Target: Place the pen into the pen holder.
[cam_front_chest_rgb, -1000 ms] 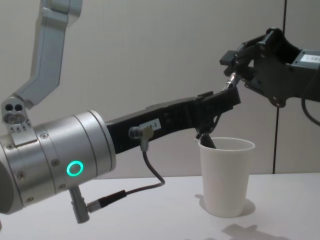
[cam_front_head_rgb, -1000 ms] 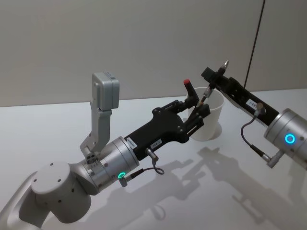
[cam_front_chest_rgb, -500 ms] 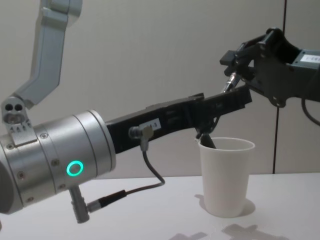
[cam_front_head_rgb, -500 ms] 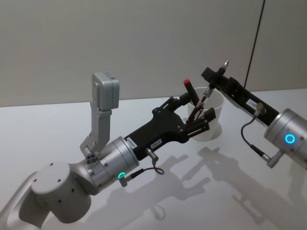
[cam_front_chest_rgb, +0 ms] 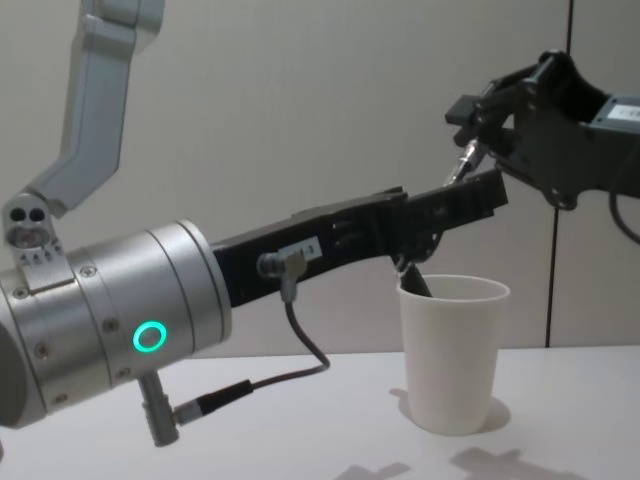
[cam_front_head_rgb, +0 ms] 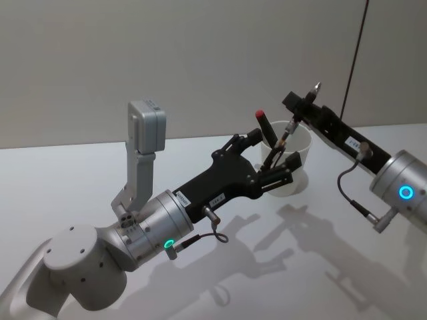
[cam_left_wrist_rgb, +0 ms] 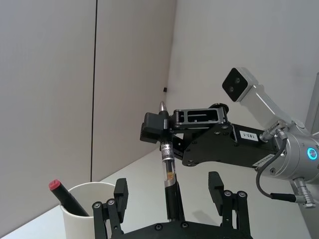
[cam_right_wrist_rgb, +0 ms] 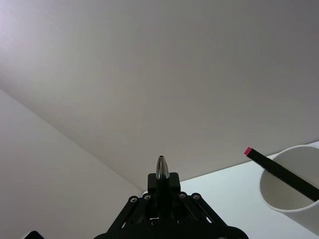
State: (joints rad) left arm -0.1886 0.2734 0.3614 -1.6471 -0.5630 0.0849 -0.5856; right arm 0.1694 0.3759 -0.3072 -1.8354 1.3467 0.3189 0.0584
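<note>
We've got the pen [cam_left_wrist_rgb: 166, 169] standing steep just above the pen holder [cam_front_head_rgb: 294, 160], silver tip up, long axis slanting down toward the cup's mouth. The right gripper [cam_left_wrist_rgb: 160, 128] is clamped on its upper end. The left gripper [cam_front_head_rgb: 272, 160] sits beside the cup — fingers spread wide, holding nothing.
</note>
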